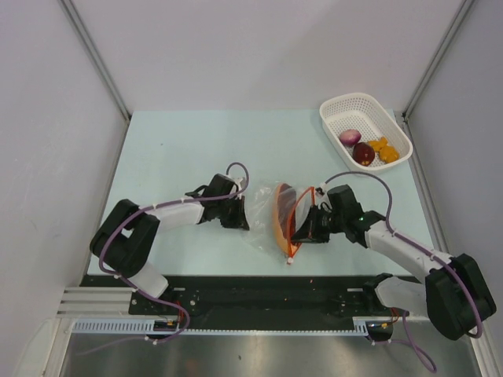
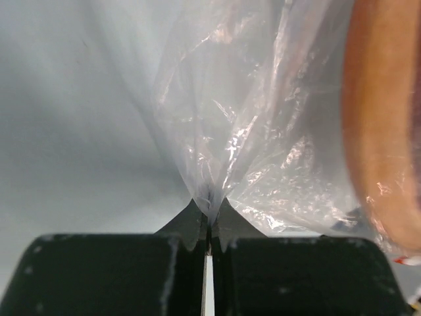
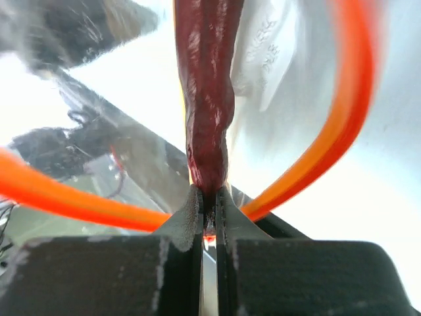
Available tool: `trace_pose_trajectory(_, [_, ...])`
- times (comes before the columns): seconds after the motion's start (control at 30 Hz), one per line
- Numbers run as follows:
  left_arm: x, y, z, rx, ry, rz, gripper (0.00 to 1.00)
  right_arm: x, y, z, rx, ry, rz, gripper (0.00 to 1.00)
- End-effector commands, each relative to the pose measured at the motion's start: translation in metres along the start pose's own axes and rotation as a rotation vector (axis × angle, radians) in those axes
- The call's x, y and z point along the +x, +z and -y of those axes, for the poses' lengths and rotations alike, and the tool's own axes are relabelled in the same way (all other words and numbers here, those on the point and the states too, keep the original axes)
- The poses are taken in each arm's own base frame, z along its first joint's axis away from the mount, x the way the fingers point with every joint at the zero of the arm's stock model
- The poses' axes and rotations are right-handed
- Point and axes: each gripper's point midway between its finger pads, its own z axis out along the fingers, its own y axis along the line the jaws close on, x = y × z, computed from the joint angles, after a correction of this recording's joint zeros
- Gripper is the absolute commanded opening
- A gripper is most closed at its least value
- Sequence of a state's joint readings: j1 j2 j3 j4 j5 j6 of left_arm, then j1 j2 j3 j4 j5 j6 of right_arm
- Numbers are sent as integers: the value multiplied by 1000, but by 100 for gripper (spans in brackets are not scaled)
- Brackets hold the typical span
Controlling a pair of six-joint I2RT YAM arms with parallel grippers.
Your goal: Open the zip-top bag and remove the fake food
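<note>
Reddish-brown slice (image 3: 207,99) sits clamped in your right tool (image 3: 208,197) — draw it straight out rightward while the left tool (image 2: 209,212) pinches the bag (image 2: 256,131).

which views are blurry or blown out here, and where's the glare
Top external: evenly lit, sharp. Left wrist: glare glints on the zip-top bag, reddish-brown slice blurred at the right edge. Right wrist: zip strip smeared, background blown out white.

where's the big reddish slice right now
In the top view the slice is near the middle of the table, in the open mouth of the bag, pinched by the right gripper; the left gripper holds the bag's opposite side.
</note>
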State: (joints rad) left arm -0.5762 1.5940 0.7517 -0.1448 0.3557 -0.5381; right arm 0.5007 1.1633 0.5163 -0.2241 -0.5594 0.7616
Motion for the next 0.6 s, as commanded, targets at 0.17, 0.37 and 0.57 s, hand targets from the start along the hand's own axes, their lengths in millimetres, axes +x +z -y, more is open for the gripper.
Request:
trace_pose_trajectory(0.17, [-36, -25, -13, -157, 241, 72, 0, -11, -27, -11, 52, -92, 3, 0])
trace_pose_trajectory(0.37, [-50, -34, -19, -219, 285, 114, 0, -12, -34, -27, -56, -12, -13, 0])
trace_pose_trajectory(0.57, [-50, -45, 11, -107, 276, 115, 98, -9, -31, -19, -23, -4, -56, 0])
